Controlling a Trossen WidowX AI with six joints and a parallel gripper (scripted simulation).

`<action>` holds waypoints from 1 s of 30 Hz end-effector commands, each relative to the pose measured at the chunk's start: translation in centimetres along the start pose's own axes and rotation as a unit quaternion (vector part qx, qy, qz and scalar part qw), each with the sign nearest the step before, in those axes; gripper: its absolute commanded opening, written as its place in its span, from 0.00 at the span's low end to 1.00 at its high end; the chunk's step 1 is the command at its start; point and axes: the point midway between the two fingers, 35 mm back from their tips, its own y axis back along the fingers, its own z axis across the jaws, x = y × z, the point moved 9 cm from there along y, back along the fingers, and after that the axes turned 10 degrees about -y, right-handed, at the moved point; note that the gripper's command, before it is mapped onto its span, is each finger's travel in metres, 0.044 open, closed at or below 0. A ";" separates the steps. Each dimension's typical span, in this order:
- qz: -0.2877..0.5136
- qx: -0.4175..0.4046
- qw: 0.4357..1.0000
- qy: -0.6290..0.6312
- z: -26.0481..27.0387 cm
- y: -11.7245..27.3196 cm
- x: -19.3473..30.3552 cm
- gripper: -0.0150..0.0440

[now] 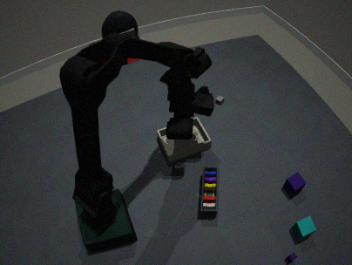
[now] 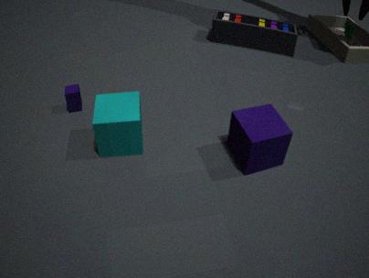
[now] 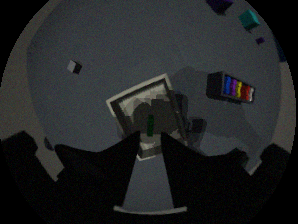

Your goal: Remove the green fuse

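The green fuse (image 2: pixel 349 31) (image 3: pixel 150 124) is upright within the tray's walls, just below the fingertips; whether its lower end touches the tray floor cannot be told. My gripper (image 2: pixel 354 15) (image 3: pixel 150 135) is open above the tray, its fingertips apart with a gap on both sides of the fuse. The pale tray (image 1: pixel 187 153) (image 2: pixel 357 54) (image 3: pixel 136 88) is beneath the gripper. The dark fuse block (image 1: pixel 208 214) (image 2: pixel 256 37) (image 3: pixel 215 86) holds blue, purple, yellow, red and white fuses, with an empty slot between yellow and red. In the top view the arm hides the green fuse.
A purple cube (image 1: pixel 294 183) (image 2: pixel 260 137), a teal cube (image 1: pixel 303 227) (image 2: pixel 119 123) and a small purple block (image 1: pixel 291 257) (image 2: pixel 73 98) stand beyond the fuse block. A small grey block (image 1: pixel 220 100) (image 3: pixel 74 66) is on the tray's other side.
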 end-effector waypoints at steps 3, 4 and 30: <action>0.000 -0.001 1.000 0.000 0.0 0.1 0.0 0.74; 0.000 -0.001 1.000 0.000 0.0 0.1 0.0 0.79; 0.001 0.002 1.000 -0.001 -0.1 3.5 0.0 0.81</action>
